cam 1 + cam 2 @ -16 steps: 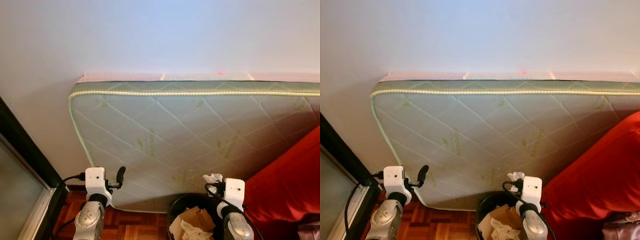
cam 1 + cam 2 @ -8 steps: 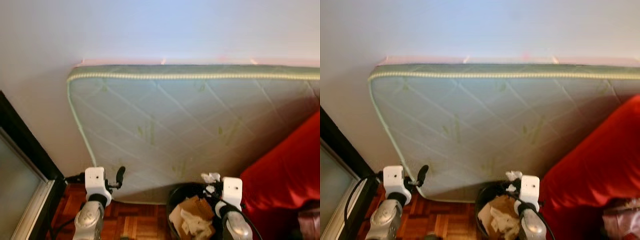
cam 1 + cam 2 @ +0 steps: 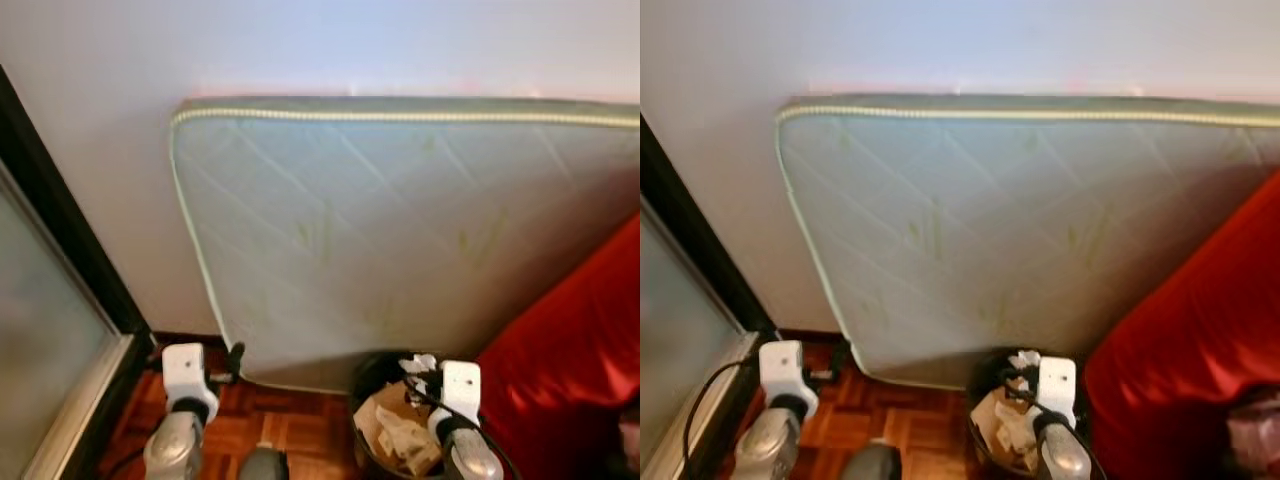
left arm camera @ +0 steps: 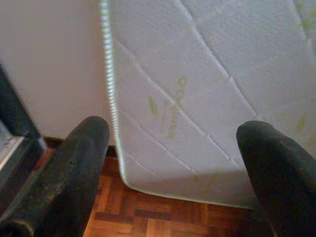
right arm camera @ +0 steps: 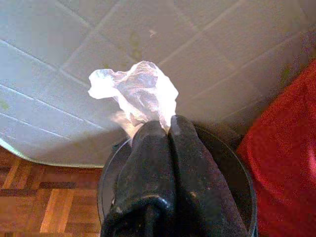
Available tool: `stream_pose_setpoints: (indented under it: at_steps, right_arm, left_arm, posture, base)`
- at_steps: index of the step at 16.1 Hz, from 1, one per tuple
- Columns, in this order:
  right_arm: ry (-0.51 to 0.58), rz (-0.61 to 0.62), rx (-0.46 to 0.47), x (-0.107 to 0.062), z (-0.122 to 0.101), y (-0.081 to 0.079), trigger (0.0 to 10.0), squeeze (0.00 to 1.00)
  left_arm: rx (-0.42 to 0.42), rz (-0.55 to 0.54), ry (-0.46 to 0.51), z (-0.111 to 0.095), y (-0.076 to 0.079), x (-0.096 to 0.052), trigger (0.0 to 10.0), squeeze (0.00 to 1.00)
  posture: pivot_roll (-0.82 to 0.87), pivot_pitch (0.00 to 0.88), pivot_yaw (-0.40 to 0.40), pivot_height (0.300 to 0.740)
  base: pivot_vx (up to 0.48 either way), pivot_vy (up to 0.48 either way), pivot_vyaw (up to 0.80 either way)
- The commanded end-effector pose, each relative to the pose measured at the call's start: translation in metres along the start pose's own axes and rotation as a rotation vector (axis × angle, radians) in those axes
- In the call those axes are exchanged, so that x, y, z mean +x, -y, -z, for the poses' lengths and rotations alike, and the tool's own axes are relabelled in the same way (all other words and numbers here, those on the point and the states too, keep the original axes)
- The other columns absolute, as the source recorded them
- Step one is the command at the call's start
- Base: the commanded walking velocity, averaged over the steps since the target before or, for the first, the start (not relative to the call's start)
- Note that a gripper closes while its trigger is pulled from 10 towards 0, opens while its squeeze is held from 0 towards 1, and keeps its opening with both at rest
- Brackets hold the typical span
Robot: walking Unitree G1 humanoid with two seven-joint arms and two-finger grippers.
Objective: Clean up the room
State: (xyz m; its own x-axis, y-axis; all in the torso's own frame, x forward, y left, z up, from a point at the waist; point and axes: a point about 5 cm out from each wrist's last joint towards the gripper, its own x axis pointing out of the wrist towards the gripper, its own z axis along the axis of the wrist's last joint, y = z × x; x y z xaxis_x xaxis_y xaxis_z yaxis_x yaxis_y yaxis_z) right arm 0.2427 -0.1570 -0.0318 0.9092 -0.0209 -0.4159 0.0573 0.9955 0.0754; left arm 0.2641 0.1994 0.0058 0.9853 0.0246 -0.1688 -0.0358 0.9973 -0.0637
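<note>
My right pincer (image 5: 165, 129) is pressed together on a crumpled wad of white tissue (image 5: 134, 94), which sticks out past my fingertips (image 5: 153, 132) and hangs just above the rim of the black trash bin (image 5: 111, 173). From my head I see that bin (image 3: 375, 372) standing on the wooden parquet floor (image 3: 290, 425), close against the lower edge of the mattress (image 3: 400, 220) and just beside the red cushion (image 3: 570, 370) on my right; crumpled paper and scraps of brown cardboard (image 3: 400, 435) already lie inside it. The mattress stands on its long edge and leans against the pale wall (image 3: 300, 45); its quilted cover is whitish with small green markings and a light green piped border. My left pincer (image 4: 173, 148) is held low near the mattress's lower left corner, its two black fingers (image 4: 74, 168) spread well apart with nothing between them, pointing at that rounded corner and the strip of floor under it. On my far left a dark door frame (image 3: 70, 240) with a frosted glass panel (image 3: 40, 330) runs down to the floor. The head pictures are somewhat blurred, so the green print reads clearly only from my left wrist.
</note>
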Motion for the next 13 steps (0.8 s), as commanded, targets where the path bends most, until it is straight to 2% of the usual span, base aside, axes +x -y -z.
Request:
stream_pose_setpoints:
  at_steps: [1, 3, 10, 13]
  right_arm:
    - [-0.011, -0.004, 0.000, 0.000, 0.001, 0.000, 10.0, 0.00]
    - [-0.025, -0.009, 0.006, 0.000, 0.003, 0.001, 10.0, 0.00]
    - [-0.085, 0.008, 0.015, 0.001, 0.010, 0.006, 10.0, 0.00]
    - [-0.138, 0.046, 0.054, 0.000, 0.015, 0.013, 10.0, 0.00]
  left_arm:
    - [0.002, 0.010, 0.012, -0.006, 0.002, 0.005, 10.0, 0.00]
    - [-0.004, 0.015, 0.009, -0.005, 0.002, 0.005, 10.0, 0.00]
    - [-0.010, 0.024, 0.007, -0.006, 0.002, 0.006, 10.0, 0.00]
    - [-0.015, 0.035, 0.009, -0.007, 0.003, 0.006, 10.0, 0.00]
  posture:
    - [0.04, 0.000, -0.021, 0.656]
    - [0.04, 0.000, -0.021, 0.656]
    - [0.04, 0.000, -0.019, 0.656]
    - [0.05, 0.000, -0.017, 0.656]
  base:
    - [0.000, 0.000, 0.00]
    - [0.000, 0.000, 0.00]
    - [0.430, 0.000, 0.00]
    - [0.421, 0.000, 0.00]
